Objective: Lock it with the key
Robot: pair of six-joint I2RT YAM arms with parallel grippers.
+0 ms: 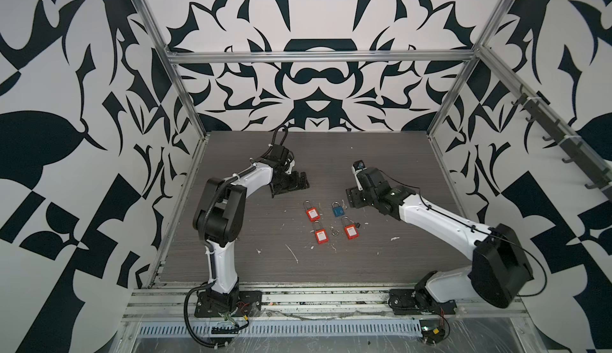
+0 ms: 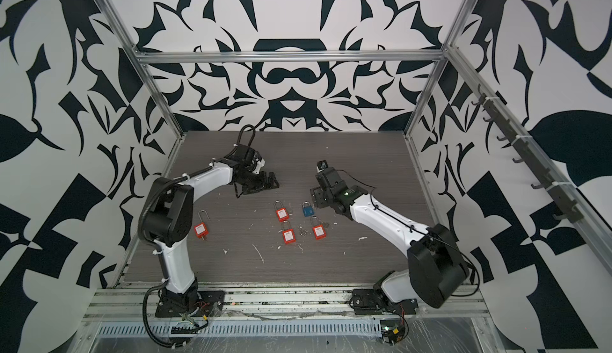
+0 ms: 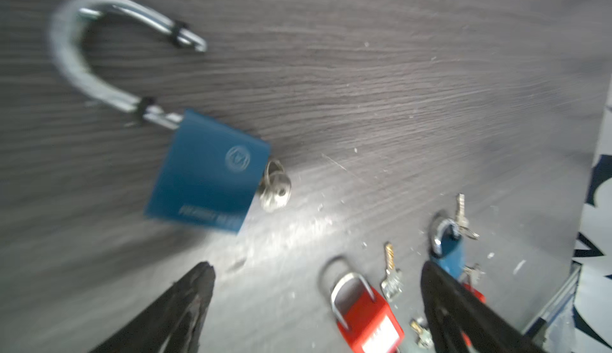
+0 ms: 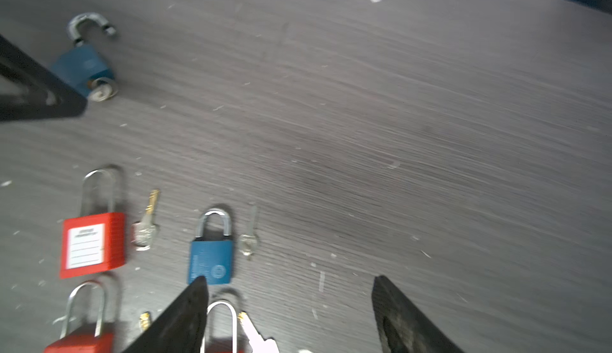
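Nearest, along the front rail, the bench (image 1: 381, 262) is bare but for white flecks. Further in, at the centre, three red padlocks (image 1: 320, 235) and a small blue padlock (image 1: 337, 211) lie in a tight cluster with loose keys between them. A fourth red padlock (image 2: 201, 229) lies apart at 9 o'clock of them, beside the left arm.

The right gripper (image 4: 288, 298) hovers at 2 o'clock of the cluster, fingers apart, holding nothing. The left gripper (image 3: 316, 268), at 11 o'clock of the cluster, is spread wide and empty too. Just beyond it lies the task's thing, a large blue padlock (image 3: 208, 172) with its shackle (image 3: 66, 46) swung open and the key (image 3: 276, 186) seated in its base.

This looks like the approach step. Next, one gripper likely must pin the body and press the shackle home while the other turns the key. Bare bench runs from 12 o'clock of that lock to the back wall, while the cluster crowds its 5 o'clock.
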